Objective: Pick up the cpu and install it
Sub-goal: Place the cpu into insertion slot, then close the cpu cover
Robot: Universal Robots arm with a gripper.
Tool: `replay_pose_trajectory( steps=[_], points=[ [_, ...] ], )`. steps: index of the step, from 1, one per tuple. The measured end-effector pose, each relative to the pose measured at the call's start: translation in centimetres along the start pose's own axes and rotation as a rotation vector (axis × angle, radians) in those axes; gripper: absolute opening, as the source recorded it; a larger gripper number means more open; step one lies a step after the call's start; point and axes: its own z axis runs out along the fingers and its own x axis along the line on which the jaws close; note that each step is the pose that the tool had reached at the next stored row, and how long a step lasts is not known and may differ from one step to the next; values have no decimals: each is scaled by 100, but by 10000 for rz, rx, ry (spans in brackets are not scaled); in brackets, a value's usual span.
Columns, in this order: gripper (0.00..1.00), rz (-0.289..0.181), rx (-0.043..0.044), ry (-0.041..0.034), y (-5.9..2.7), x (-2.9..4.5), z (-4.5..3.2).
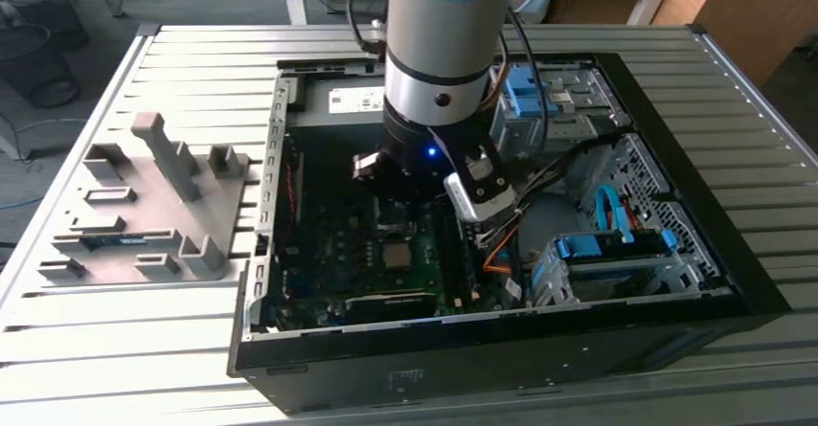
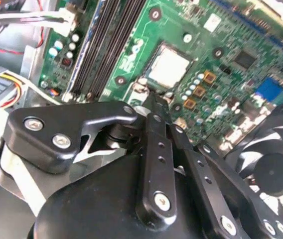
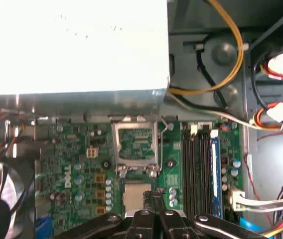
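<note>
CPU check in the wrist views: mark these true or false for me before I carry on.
1. The cpu lies in its socket on the motherboard. True.
2. The socket's metal frame is closed down over the cpu. False: the frame is swung open and off the cpu.
3. The gripper hangs over the grey fixture outside the case. False: it is inside the PC case, close beside the cpu.
4. The gripper is shut, with nothing between its fingers. True.
</note>
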Motion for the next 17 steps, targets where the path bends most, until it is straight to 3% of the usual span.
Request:
replay_pose_trajectory(
  steps=[8,17],
  points=[
    [10,0,-73,44,45,-81,-1],
    [10,1,-72,47,45,-86,-2]
  ],
)
